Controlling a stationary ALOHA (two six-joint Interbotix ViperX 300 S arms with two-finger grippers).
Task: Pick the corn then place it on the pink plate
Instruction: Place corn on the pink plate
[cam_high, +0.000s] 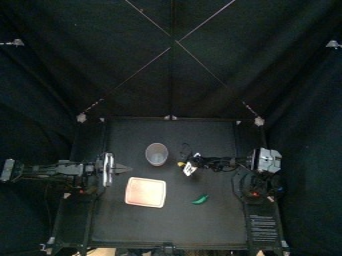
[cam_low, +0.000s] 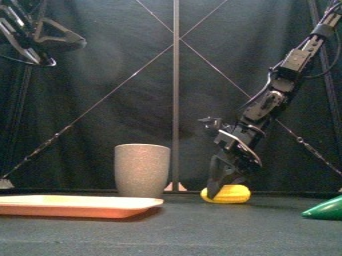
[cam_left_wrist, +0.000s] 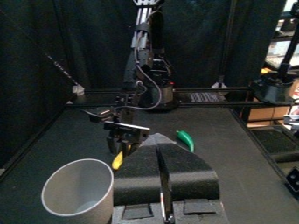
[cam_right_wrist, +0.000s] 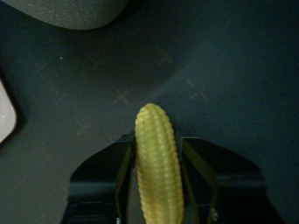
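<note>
One corn (cam_low: 230, 195) on the table (cam_high: 214, 225) clamped in our right fingers (cam_low: 227, 172), one pink plate (cam_low: 80, 205), one grey cup (cam_low: 142, 169), one green toy (cam_low: 325, 208), our left fingers (cam_left_wrist: 163, 156) closed, empty

Corn (cam_low: 225, 194): yellow cob with rows of kernels, low on the table (cam_low: 187, 236), lower right of centre. Pink plate (cam_low: 80, 205): flat, lower left, well apart.
</note>
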